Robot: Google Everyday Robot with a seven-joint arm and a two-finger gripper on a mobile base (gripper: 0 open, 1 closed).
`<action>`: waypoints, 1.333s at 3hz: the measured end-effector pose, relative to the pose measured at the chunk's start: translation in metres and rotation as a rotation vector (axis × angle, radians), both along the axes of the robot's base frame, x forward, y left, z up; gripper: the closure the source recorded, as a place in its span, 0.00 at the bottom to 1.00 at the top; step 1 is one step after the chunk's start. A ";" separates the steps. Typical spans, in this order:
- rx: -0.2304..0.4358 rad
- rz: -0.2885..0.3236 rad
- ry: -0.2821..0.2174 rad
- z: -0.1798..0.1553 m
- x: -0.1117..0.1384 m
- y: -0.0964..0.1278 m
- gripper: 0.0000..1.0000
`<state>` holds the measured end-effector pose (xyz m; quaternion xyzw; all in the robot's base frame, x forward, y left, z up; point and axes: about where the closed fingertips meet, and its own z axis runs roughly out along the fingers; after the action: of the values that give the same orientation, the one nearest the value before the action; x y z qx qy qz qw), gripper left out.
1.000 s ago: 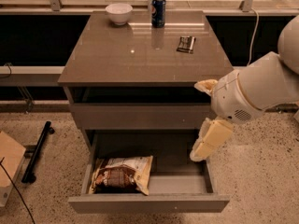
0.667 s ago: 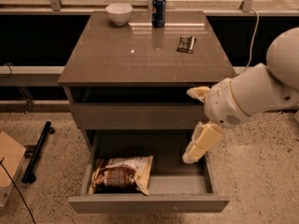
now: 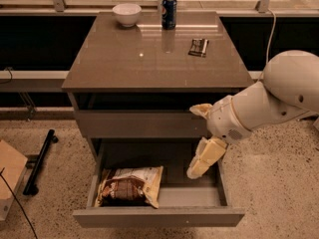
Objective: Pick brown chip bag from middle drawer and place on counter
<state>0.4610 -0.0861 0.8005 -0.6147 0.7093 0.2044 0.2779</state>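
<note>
One brown chip bag (image 3: 130, 185) lies flat in the open middle drawer (image 3: 159, 216), by its left wall. Over the drawer's right side hangs the pincer (image 3: 194, 141), its two fingers spread wide, holding nothing, not touching the bag. Higher up, the surface (image 3: 124, 59) carries a small dark wrapper (image 3: 199, 47) near its right edge. A blue can (image 3: 169, 12) and a white bowl (image 3: 126, 14) stand along its far edge.

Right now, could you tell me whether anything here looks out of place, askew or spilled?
Nothing stands out. The brown chip bag lies flat at the left of the open middle drawer; can and bowl stand upright on the counter. The gripper, open, hangs over the drawer's right side, apart from the bag.
</note>
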 end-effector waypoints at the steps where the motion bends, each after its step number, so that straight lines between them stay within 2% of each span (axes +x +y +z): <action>1: 0.001 -0.001 -0.001 -0.001 0.000 0.000 0.00; 3: 0.027 -0.027 -0.024 -0.027 0.011 0.009 0.00; 4: 0.061 -0.085 -0.031 -0.057 0.019 0.012 0.00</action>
<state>0.4795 -0.0745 0.7439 -0.5784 0.7239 0.2043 0.3158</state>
